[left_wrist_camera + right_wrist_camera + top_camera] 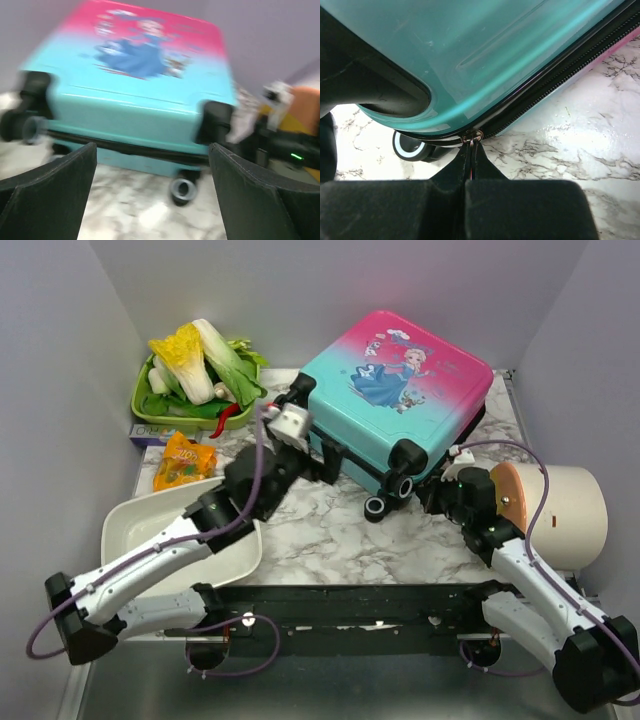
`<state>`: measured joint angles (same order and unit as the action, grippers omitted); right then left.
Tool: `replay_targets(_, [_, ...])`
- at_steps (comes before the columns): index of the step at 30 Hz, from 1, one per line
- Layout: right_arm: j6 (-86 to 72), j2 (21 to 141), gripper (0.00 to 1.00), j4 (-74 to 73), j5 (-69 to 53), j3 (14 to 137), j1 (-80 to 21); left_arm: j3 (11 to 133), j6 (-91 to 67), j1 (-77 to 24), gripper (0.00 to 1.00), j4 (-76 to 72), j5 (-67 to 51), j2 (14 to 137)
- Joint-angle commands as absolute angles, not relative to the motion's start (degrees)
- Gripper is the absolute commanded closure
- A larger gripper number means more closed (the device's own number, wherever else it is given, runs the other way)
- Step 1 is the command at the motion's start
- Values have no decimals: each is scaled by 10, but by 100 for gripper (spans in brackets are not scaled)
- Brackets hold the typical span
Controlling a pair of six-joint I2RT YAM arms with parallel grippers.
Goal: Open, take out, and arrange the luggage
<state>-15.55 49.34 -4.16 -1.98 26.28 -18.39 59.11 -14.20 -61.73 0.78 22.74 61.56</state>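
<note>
**Progress.** The luggage (400,390) lies flat on its side at the far middle of the tabletop (330,530), printed shell up, wheels towards the arms. Its 2 halves are together; nothing of the lining or contents shows. The right tool (471,150) is closed tight at the corner beside a wheel (410,146), and appears to pinch the zipper pull (472,137). The zipper (560,80) running away from the pull is meshed; how much of the seam is undone elsewhere cannot be told. The left tool (152,150) stands spread wide in front of the wheel end, with nothing in it. Judgement: opening is in hand at most. Unzipping, lifting the lid, taking out and arranging all remain.

**Surface and room.** White marble-pattern tabletop, glossy, enclosed by plain pale grey walls (300,290) on 3 sides. Also on it:
- a white basin (150,530) at near left
- a green tray (145,405) of leafy vegetables at far left
- an orange packet (185,460) between them
- a cream cylinder (580,515) at right
</note>
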Motion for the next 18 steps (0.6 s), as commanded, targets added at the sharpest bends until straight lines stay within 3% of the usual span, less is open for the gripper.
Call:
replay_targets(1, [-139,490,99,85,-24,287,-162,579,-23,-440,1,59,112,574])
replay_targets(4, [-138,488,99,87,-36,285,-156,553,34,-331,1,28,8,587])
replay_targets(6, [-137,487,99,87,-44,285,-155,573,76,-237,1,39,-137,633])
replay_targets(9, [-135,485,99,89,-67,285,-155,644,97,-148,1,72,-259,721])
replay_targets(12, [-134,481,99,89,-80,286,-155,731,156,-123,1,136,-336,798])
replay_targets(18, [-128,468,99,89,-85,280,-155,902,203,-109,1,277,-369,934])
